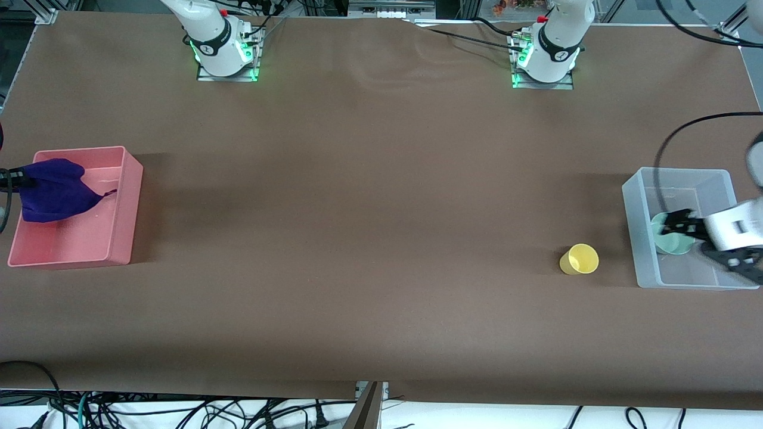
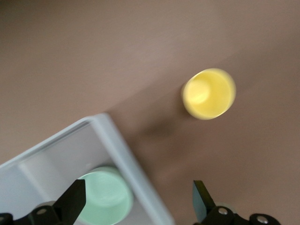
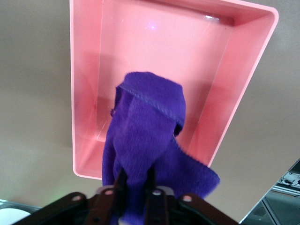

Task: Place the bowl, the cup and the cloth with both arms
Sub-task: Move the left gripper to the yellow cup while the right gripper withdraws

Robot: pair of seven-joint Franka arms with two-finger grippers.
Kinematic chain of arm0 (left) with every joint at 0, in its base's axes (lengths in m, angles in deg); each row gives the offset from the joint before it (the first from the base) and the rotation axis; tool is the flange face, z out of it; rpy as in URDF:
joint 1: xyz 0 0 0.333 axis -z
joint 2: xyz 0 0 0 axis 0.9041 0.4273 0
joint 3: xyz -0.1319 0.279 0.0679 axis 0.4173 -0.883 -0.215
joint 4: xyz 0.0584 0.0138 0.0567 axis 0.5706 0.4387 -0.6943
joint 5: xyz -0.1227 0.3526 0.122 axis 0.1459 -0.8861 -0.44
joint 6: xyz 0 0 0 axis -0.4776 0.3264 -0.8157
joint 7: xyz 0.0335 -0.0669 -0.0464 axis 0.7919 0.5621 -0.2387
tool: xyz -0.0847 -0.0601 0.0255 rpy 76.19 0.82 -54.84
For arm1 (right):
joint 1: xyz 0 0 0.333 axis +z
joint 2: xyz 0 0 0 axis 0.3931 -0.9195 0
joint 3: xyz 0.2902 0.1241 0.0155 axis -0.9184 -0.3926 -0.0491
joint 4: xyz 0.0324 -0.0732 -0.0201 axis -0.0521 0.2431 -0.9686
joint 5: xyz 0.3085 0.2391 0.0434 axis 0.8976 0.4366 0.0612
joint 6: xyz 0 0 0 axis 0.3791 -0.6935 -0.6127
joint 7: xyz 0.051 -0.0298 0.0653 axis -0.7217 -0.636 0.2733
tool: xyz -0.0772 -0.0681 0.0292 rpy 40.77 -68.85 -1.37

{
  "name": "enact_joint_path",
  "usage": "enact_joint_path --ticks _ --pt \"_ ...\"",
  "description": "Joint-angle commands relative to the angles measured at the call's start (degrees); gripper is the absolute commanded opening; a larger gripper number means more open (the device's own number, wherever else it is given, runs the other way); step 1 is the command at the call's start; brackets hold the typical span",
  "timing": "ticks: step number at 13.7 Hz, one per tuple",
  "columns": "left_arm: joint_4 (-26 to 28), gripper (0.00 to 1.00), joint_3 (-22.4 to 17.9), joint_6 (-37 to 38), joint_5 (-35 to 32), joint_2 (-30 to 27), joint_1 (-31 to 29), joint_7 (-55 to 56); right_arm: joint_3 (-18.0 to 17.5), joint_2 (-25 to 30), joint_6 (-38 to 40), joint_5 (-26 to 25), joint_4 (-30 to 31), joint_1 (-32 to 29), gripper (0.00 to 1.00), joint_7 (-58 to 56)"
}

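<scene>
Right gripper [image 3: 136, 187] pinches the soft purple cloth [image 1: 52, 189] over the pink plastic bin [image 1: 122, 205] — part the fingers fully, then rise straight.

Left gripper [image 2: 138, 201] spread wide above the sage-green bowl [image 2: 105, 197] resting in the clear bin [image 1: 636, 205]; small yellow cup [image 1: 579, 259] stands just beside it — go there next.

This looks like a robotics lab: two white arm bases [image 1: 223, 44] with green lights are bolted on a brown-covered tabletop [image 1: 369, 208], aluminium frame profiles [image 1: 45, 12] stand around, and many loose cables [image 1: 179, 411] lie along the near edge.
</scene>
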Motion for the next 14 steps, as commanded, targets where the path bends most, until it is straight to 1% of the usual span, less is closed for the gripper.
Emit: enact_joint_path --ticks 1,3,4,7,9,10,11,12,14 --pt "0.01 1.00 -0.35 2.46 -1.48 -0.35 5.36 9.83 -0.30 1.46 -0.27 1.11 0.49 -0.14 0.99 0.88" --pt "0.53 1.00 -0.26 2.46 -1.39 0.26 7.65 14.93 -0.47 2.33 -0.09 1.91 0.14 0.03 0.99 1.58" --pt "0.62 1.00 -0.26 2.46 -1.39 1.31 8.96 17.56 -1.17 3.21 0.00 1.99 -0.04 0.38 0.99 2.54" --pt "0.62 1.00 -0.34 1.50 -1.48 4.47 10.99 22.59 -5.56 5.93 1.49 1.91 -2.32 0.38 0.99 6.67" --pt "1.67 1.00 -0.43 -1.13 -1.57 6.50 10.82 22.95 -8.72 8.30 1.76 1.91 -2.41 0.38 0.99 9.39" --pt "3.50 1.00 -0.52 -3.40 -1.66 6.94 10.47 22.34 -10.13 9.36 2.28 1.82 -2.41 0.47 0.99 11.50" --pt "5.61 1.00 -0.52 -6.12 -2.79 6.60 10.04 22.08 -11.54 10.15 3.94 1.91 -2.41 0.47 0.99 13.87" --pt "6.33 1.00 -0.52 -6.85 -4.37 6.33 9.25 21.99 -13.03 10.86 5.17 1.91 -2.41 0.56 0.99 16.94" --pt "5.37 1.00 -0.70 -6.68 -4.82 5.63 8.63 18.93 -15.41 12.18 6.85 1.91 -2.41 1.78 0.99 22.30"
